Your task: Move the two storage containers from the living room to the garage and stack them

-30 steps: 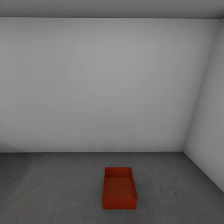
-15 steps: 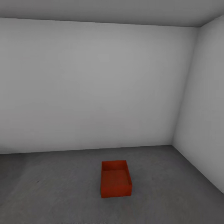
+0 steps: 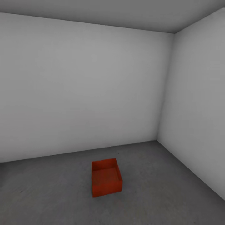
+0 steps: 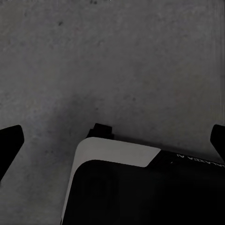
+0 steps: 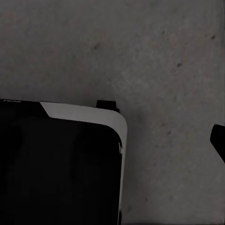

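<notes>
One red-orange open-top storage container (image 3: 106, 178) stands empty on the garage's dark grey concrete floor (image 3: 162, 187), a short way out from the back wall, with nothing touching it. In the left wrist view my left gripper (image 4: 112, 140) hangs open over bare concrete, its two dark fingertips (image 4: 9, 140) far apart at the picture's edges. In the right wrist view my right gripper (image 5: 112, 140) is open too; one fingertip (image 5: 218, 138) shows at the edge, and the other is lost against my dark base. Neither gripper holds anything.
Light grey walls meet in a corner (image 3: 162, 131) behind and to the right of the container. My black and white base (image 4: 122, 187) sits on the concrete beneath both grippers.
The whole head view has swung and pulled back, so the container looks smaller and further left, and more of the right-hand wall shows. The container itself has not moved.
</notes>
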`<state>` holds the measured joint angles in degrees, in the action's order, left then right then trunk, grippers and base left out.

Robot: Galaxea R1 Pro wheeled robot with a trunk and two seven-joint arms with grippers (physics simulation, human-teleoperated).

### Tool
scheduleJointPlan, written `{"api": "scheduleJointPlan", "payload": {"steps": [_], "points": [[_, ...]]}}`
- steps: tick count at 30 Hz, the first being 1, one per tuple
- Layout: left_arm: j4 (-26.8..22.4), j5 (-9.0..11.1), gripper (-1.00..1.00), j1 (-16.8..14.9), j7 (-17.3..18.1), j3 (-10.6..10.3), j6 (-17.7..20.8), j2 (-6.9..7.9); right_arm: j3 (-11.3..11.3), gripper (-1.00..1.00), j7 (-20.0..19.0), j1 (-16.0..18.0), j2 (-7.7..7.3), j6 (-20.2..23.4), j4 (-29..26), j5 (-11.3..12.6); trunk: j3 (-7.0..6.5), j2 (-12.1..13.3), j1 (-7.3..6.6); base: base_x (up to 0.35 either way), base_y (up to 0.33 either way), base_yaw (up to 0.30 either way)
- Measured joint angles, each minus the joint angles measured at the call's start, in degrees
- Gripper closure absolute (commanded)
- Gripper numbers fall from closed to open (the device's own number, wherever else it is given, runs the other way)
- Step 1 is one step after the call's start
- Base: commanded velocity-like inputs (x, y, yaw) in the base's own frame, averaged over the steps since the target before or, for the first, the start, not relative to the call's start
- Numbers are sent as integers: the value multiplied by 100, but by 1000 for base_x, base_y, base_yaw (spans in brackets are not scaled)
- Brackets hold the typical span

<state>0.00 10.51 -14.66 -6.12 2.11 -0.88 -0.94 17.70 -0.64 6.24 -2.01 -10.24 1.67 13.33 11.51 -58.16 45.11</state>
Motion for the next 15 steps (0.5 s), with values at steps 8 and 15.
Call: {"api": "scheduleJointPlan", "payload": {"steps": [8,15], "points": [[0,0,-100,1,0,0,-1,7,-8,-100,0,0,-3,0,0,9,0,0,0,-1,0,-296],[-5,-10,-100,1,0,0,-7,17,-8,-100,0,0,-3,0,0,3,0,0,0,0,0,-297]]}}
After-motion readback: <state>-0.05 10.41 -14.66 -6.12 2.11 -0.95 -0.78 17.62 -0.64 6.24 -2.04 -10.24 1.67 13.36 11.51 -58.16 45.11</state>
